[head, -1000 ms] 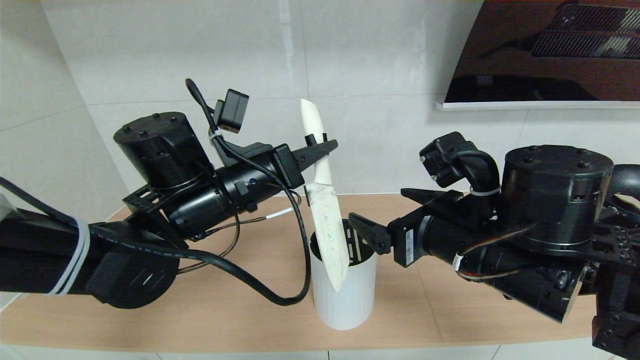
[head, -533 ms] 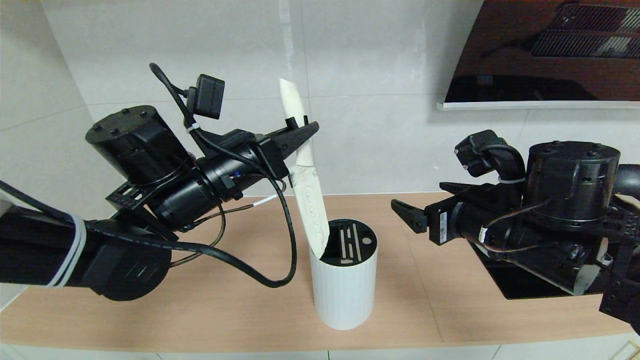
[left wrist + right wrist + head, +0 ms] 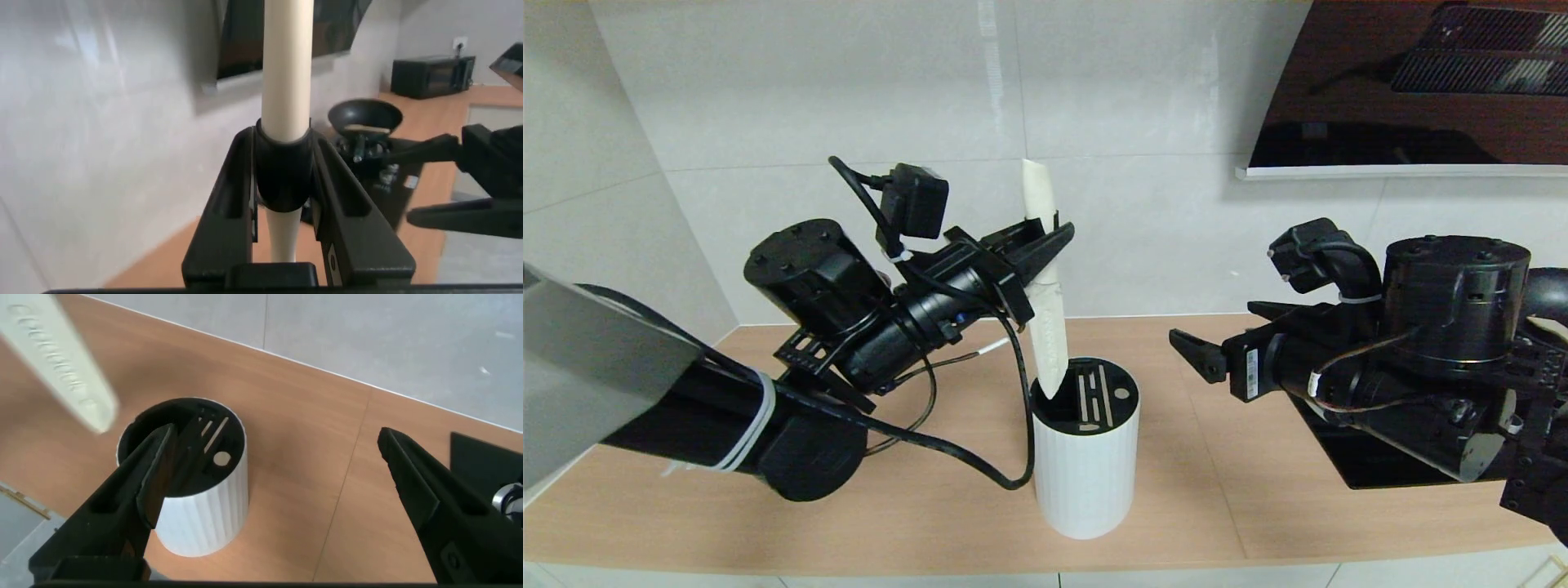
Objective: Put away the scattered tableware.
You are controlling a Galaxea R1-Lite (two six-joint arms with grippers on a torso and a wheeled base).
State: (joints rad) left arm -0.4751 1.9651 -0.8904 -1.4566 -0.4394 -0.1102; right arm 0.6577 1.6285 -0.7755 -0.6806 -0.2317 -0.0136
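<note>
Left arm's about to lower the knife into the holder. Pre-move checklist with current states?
1. Left gripper shut on the knife handle: ok.
2. Blade points down, nearly upright: ok.
3. Tip at the holder rim, on the robot's left side; inside the opening or not: cannot tell.
4. Holder upright on the counter: ok.
5. Right gripper open, apart from holder and knife: ok.
</note>
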